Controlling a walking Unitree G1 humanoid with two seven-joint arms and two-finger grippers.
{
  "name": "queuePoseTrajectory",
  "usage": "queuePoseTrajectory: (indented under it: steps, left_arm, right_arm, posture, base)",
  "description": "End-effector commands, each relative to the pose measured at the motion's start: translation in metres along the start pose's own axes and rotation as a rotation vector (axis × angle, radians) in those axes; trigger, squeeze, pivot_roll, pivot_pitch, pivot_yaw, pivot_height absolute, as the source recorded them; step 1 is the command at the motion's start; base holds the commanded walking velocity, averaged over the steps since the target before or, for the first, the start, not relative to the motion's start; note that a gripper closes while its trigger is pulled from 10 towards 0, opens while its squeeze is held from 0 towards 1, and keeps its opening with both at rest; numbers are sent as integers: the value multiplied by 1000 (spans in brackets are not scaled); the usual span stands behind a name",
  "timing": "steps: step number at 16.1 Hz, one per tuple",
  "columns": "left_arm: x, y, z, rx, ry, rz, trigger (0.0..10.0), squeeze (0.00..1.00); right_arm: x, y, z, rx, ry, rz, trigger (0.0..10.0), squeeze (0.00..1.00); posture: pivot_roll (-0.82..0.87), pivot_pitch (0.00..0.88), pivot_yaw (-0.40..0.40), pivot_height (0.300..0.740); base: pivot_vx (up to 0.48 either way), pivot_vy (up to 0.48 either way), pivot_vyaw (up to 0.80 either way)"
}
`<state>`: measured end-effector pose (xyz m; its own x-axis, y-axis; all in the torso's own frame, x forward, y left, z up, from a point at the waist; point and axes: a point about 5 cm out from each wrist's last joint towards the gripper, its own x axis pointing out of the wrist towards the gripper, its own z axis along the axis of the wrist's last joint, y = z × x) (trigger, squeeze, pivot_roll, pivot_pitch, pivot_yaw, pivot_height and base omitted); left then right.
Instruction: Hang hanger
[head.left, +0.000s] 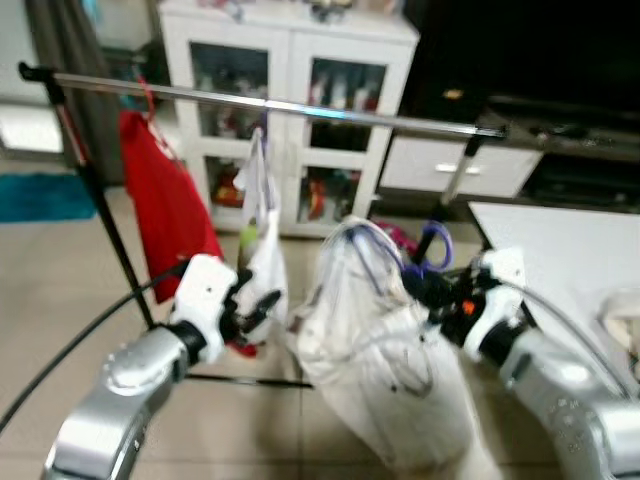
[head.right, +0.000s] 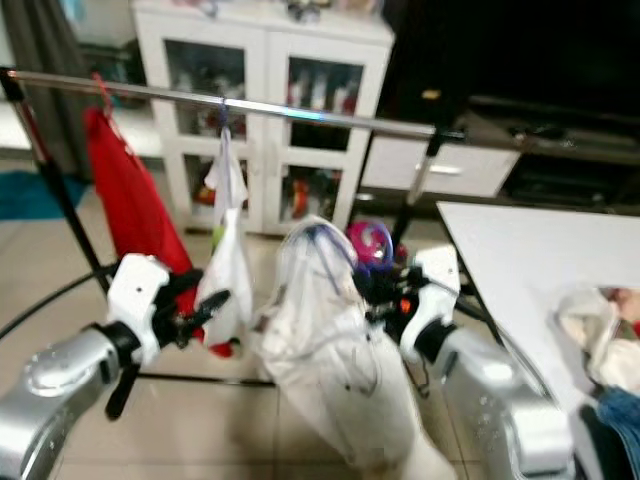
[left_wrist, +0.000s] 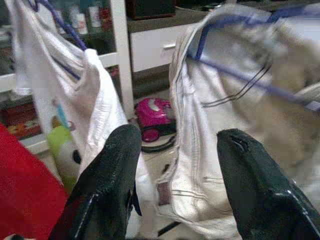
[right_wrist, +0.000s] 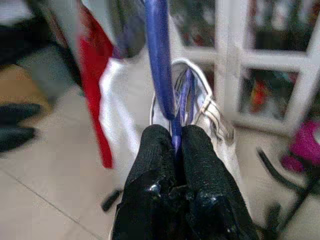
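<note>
a: what is the right gripper (right_wrist: 175, 150) holding?

b: the purple hanger (right_wrist: 159, 60). its two black fingers are pressed tight on the thin bar, with no gap. a pair of white jeans (head.left: 385, 370) hangs on that hanger, so the jeans come along too.

a: where is the hanger now?

b: it is low, in front of the robot, well under the metal rail (head.left: 300, 106). it is not hooked on yet. i think the hook (head.left: 435, 245) is the purple curl by the gripper, but it is blurry, so i am not sure.

a: and the left gripper (left_wrist: 172, 165)?

b: its fingers are wide apart and hold nothing. it sits just beside the white jeans, maybe to steady the cloth so it does not swing.

a: what else is on the rail?

b: a red cloth (head.left: 165, 205) near the left end, and a small white top (head.left: 258, 215) next to it. there is bare rail to the right of them, so that looks like a good spot.

a: what has to happen next?

b: i think the right arm must lift the hanger above the rail, then drop the hook over it.
</note>
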<state>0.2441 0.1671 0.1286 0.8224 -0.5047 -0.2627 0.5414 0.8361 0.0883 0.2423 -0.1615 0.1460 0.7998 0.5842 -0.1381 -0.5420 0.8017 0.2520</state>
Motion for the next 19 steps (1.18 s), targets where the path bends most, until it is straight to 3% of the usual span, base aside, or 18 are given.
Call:
queuePoseTrajectory:
  steps: [1,6,7,8,10,12,14,16,19]
  left_arm:
    - [2,3,6,30,-20,-18,10000,1000]
    - [18,11,11,10,-19,-107,10000,1000]
    - [23,12,10,16,-8,-112,10000,176]
    - [27,14,11,13,-14,-105,10000,0]
    - [31,16,14,41,-12,-93,10000,0]
    - [33,10,15,159,-44,-126,10000,0]
    - [34,9,14,101,-46,-132,9843,0]
    - [34,8,14,81,-56,-136,0,0]
    - [32,7,13,120,-63,-143,0,0]
  right_arm:
    - [-5,2,21,-53,-89,72,0,0]
    - [-13,13,30,-42,-86,361,0,0]
    - [-15,18,35,-26,-107,420,0,0]
    - [-16,20,37,-20,-120,452,0,0]
    - [-19,21,40,-23,-129,483,0,0]
    - [-20,22,42,-19,-138,501,0,0]
    - [-20,23,42,-16,-139,509,0,0]
    - [-20,23,42,-15,-138,515,0,0]
    - [-20,22,40,-14,-133,516,0,0]
  posture:
    - [83,0,-89,740]
    - [84,0,-95,740]
    - [79,0,-93,740]
    - [79,0,-93,740]
    - [75,0,-88,740]
    - [73,0,-85,740]
    - [73,0,-85,740]
    - [73,0,-83,740]
    - [78,0,-85,740]
  base:
    - [0,0,0]
    - [0,0,0]
    - [0,0,0]
    - [0,0,0]
    - [0,0,0]
    - [0,0,0]
    - [0,0,0]
    - [0,0,0]
    - [0,0,0]
